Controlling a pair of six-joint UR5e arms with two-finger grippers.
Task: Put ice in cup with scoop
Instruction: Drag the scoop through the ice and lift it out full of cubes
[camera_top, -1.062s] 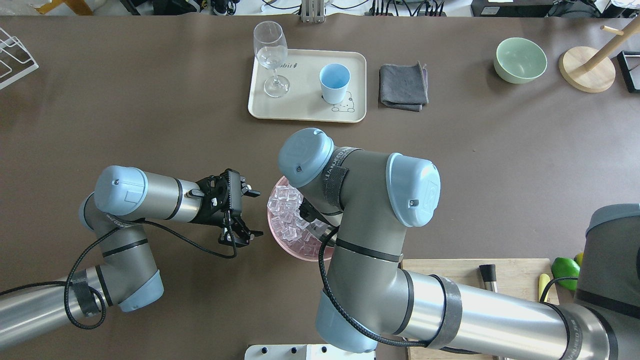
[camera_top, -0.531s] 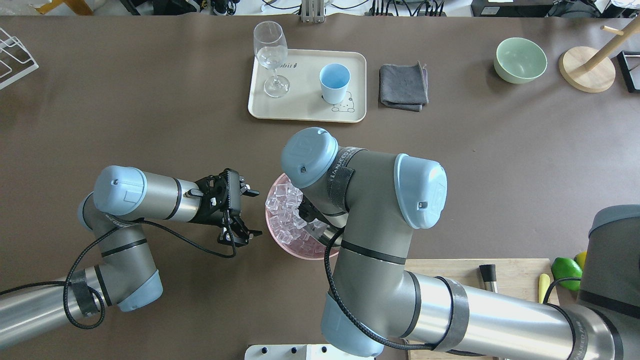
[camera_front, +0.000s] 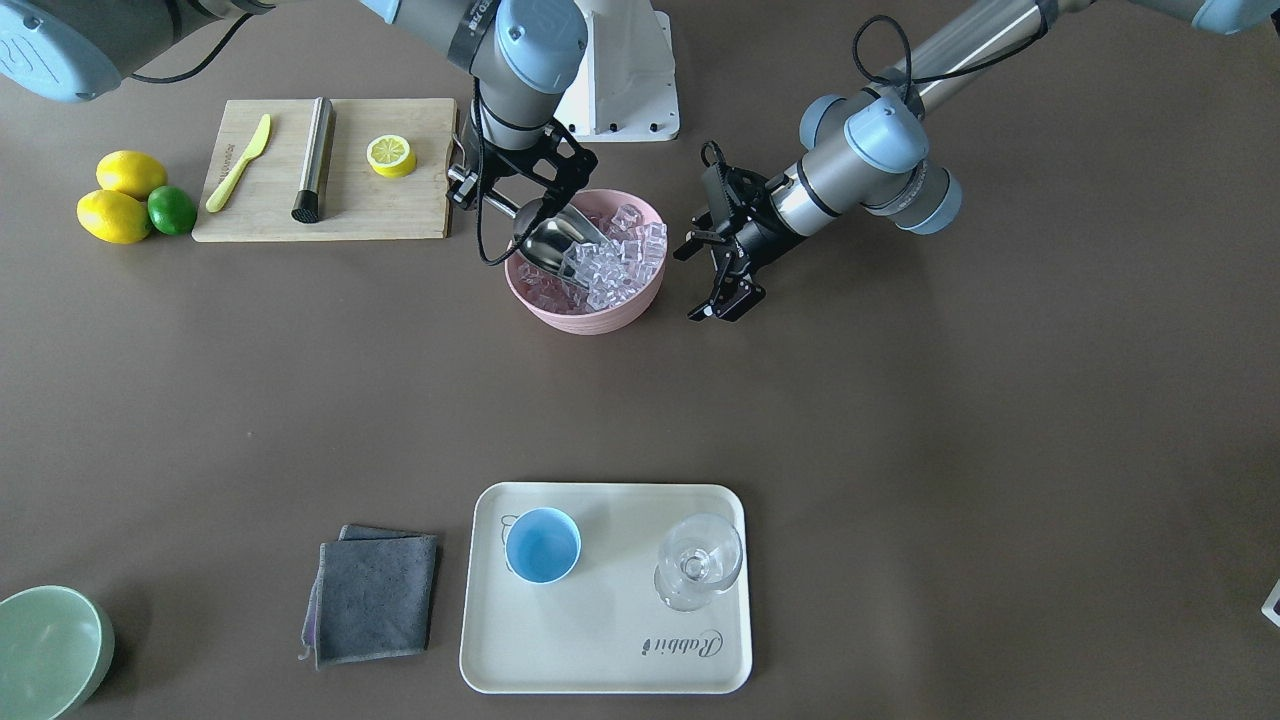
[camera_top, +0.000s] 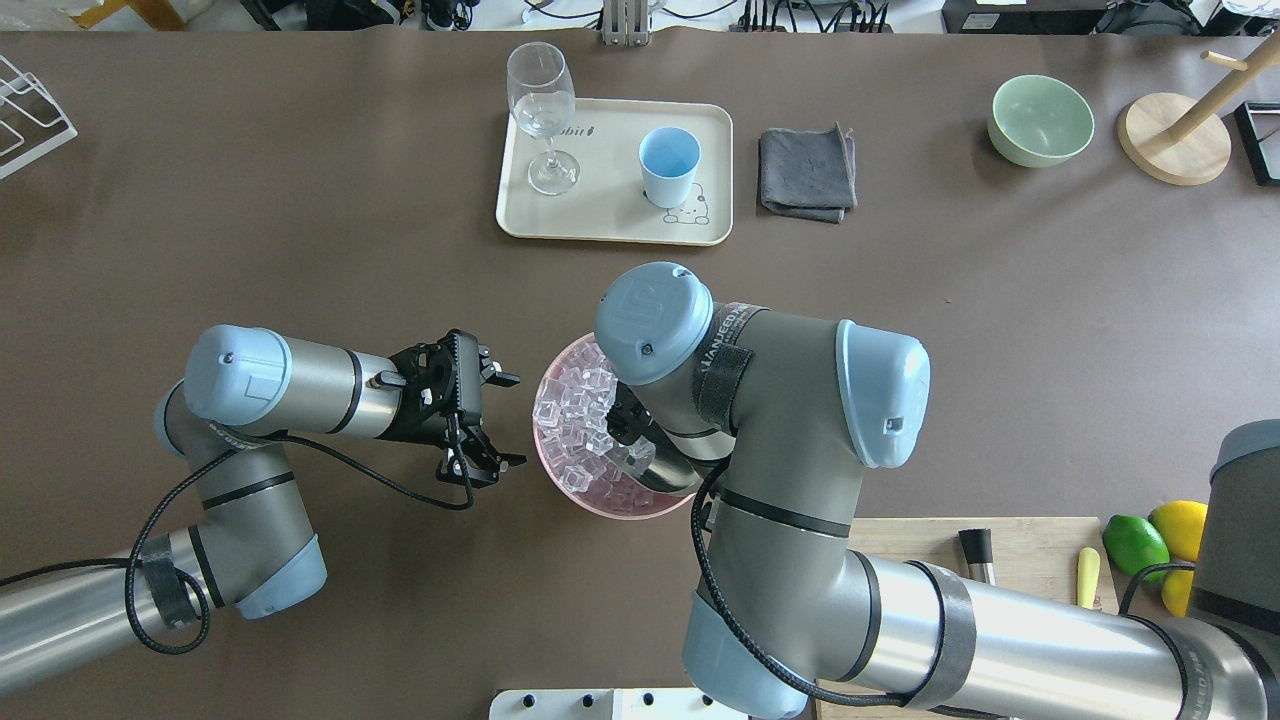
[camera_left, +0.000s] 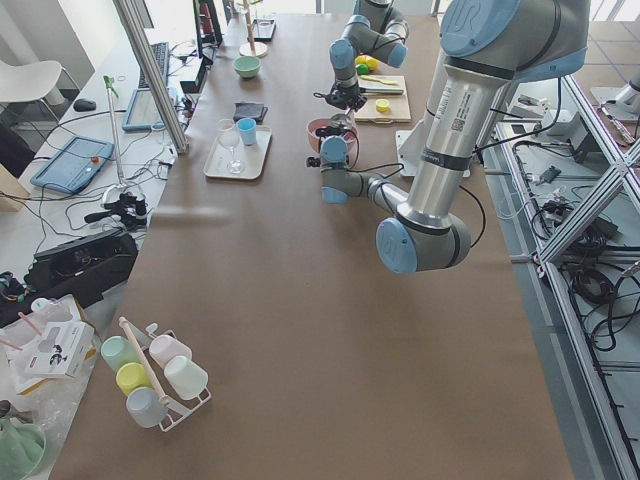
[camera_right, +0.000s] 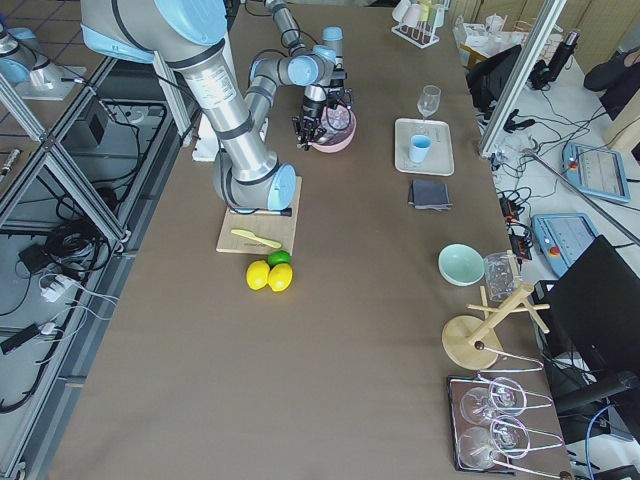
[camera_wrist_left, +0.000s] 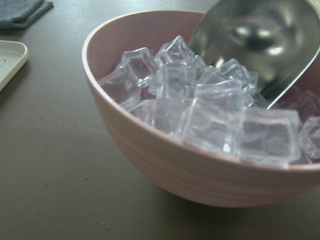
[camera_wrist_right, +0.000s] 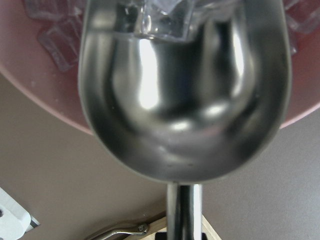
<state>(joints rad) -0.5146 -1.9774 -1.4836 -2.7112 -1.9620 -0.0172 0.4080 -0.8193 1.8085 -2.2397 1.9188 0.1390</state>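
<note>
Shiny steel, the scoop (camera_front: 553, 243) has its rod handle clamped in the right gripper (camera_front: 478, 195) and its deep trough tipped into a pink bowl (camera_front: 585, 315) heaped with clear glossy ice (camera_front: 618, 265). The left gripper (camera_top: 510, 420) hangs just left of the bowl, fingers spread wide, holding nothing. Far across the table (camera_front: 900, 450) the light-blue cup (camera_front: 542, 545) stands upright on a cream tray (camera_front: 600, 640), right of a stemmed glass (camera_front: 697, 565).

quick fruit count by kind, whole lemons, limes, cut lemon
whole lemons: 2
limes: 1
lemon halves: 1
total: 4
</note>
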